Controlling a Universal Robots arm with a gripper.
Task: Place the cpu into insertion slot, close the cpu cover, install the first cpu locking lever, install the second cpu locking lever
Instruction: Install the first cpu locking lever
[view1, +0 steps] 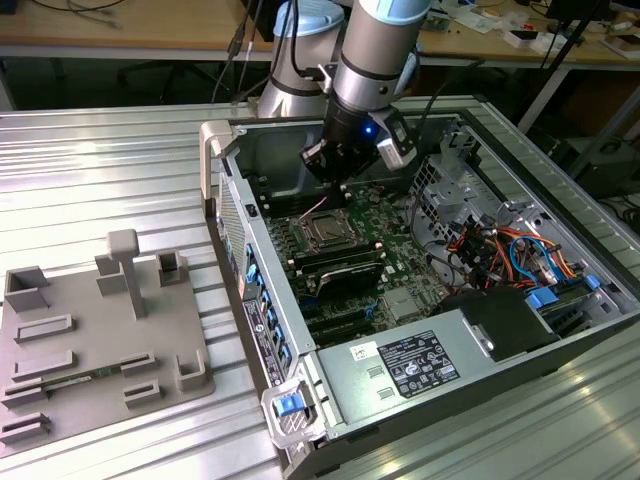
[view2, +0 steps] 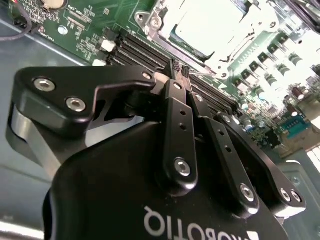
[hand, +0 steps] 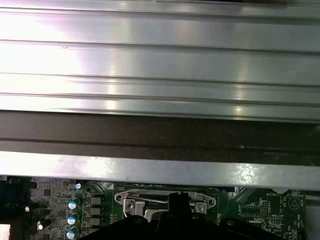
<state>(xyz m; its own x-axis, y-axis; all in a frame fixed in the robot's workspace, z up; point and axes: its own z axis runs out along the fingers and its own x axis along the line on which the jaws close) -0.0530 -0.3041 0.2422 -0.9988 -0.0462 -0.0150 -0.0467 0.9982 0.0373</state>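
1. The cpu (view1: 326, 233) lies flat in the insertion slot (hand: 131, 204) on the green board, metal top up.
2. The cpu cover (view2: 200, 51) lies down around the chip, and its cut-out shows the bright top.
3. In the first wrist view, 1 thin metal lever (hand: 146, 199) runs along the slot's edge. Cannot tell whether it is latched.
4. The hand (view2: 178, 69) hangs over the board just beside the slot, fingers (view2: 176, 115) pressed together at the tips, nothing between them, touching nothing.
5. Long black memory slots (view1: 345, 266) sit just beside the socket, on the side nearer the exterior camera.
6. The open computer case (view1: 215, 150) rests on a ribbed metal surface (view1: 100, 170).
7. A grey fixture tray (view1: 90, 340) lies well apart, at the exterior view's left.
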